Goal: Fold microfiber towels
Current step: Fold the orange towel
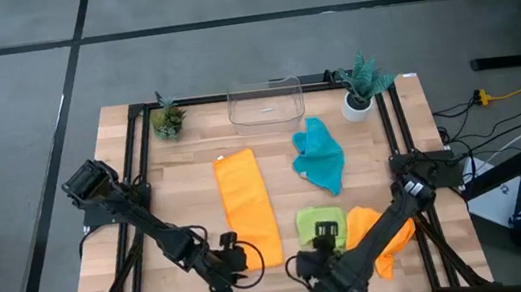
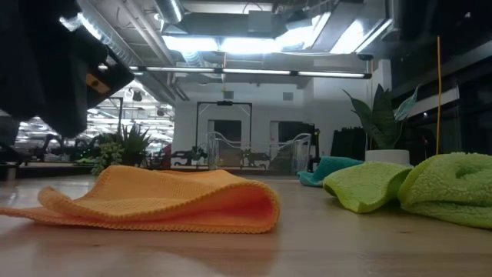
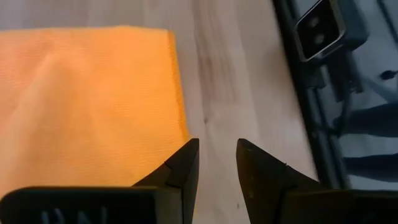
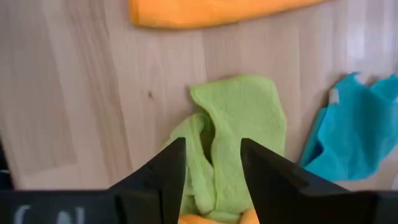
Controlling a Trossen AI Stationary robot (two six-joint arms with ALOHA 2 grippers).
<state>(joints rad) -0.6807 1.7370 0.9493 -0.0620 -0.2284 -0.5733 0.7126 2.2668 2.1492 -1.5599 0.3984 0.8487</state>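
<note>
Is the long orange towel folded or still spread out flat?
Folded. The long orange towel lies doubled over itself, its rounded fold edge showing in the low view; from above it is a narrow strip.

Long orange microfiber towel point(image 1: 248, 206), folded into a flat narrow strip, lies lengthwise at the middle of the wooden surface point(image 1: 186, 191); in the low view its fold reads as a soft rounded double layer. Teal-blue microfiber towel point(image 1: 320, 156) sits crumpled, unfolded, to the right of the orange strip, well apart from it. Lime green microfiber towel point(image 1: 313, 226) lies bunched and creased, nearer the front edge than the teal one, just right of the orange strip's front end. Second orange microfiber towel point(image 1: 382, 241) lies rumpled, touching the green towel's right side.
</note>
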